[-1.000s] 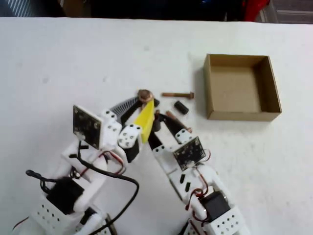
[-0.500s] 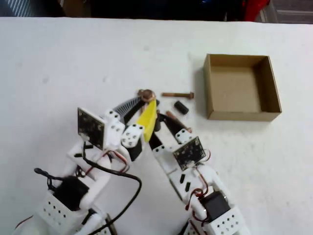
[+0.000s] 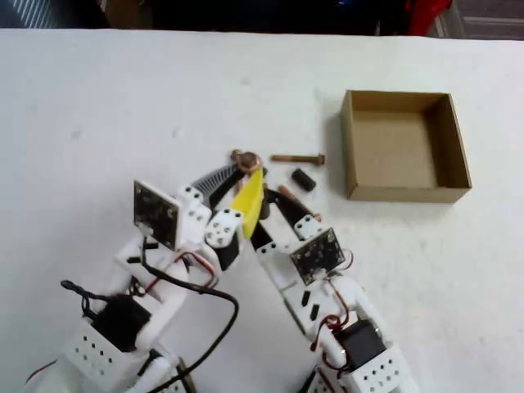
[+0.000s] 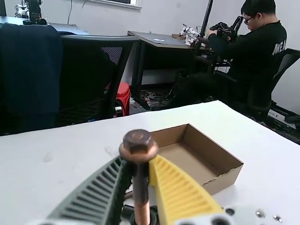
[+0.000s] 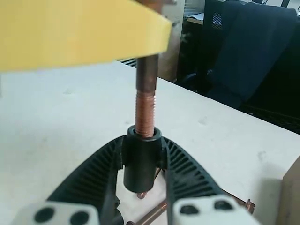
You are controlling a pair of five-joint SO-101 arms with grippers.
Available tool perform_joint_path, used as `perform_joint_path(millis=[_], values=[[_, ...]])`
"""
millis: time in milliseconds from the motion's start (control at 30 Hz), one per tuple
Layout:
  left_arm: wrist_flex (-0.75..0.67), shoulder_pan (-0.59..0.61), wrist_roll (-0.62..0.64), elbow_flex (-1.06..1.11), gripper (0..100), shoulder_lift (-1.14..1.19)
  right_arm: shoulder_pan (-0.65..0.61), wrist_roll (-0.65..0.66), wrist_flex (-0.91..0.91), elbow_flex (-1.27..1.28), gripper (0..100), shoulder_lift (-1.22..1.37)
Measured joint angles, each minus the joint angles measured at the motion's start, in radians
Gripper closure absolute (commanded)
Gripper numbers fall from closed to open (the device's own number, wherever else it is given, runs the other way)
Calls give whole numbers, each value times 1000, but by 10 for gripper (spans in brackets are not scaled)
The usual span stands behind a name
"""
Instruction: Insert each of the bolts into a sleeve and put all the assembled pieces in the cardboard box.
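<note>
My left gripper [image 4: 138, 187], with one grey and one yellow finger, is shut on a copper bolt [image 4: 138, 161] and holds it upright, head up. Seen from above, this gripper [image 3: 244, 173] sits left of the cardboard box [image 3: 407, 194]. Directly under it, my right gripper [image 5: 142, 164] is shut on a black sleeve [image 5: 142, 157] held upright. The bolt's threaded end [image 5: 144, 115] enters the top of the sleeve. How deep it sits is hidden. The box holds nothing.
A loose bolt [image 3: 297, 159] and a loose black sleeve [image 3: 304, 179] lie just left of the box. Another bolt [image 3: 291, 199] lies partly under my right arm. The two arms meet closely at the table's middle. White table spreads open to the left and far side.
My left arm has shifted slightly to the right and turned a little, with the bolt still held over the sleeve. The right arm has kept still.
</note>
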State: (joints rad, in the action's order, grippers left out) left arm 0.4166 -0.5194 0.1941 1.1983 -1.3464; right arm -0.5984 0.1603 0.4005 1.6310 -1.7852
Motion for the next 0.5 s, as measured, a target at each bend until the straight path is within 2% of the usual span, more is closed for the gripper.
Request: perform_joint_path(millis=[500], values=[[37,26,2,77,976,-2,-5,0,0,2,981,0]])
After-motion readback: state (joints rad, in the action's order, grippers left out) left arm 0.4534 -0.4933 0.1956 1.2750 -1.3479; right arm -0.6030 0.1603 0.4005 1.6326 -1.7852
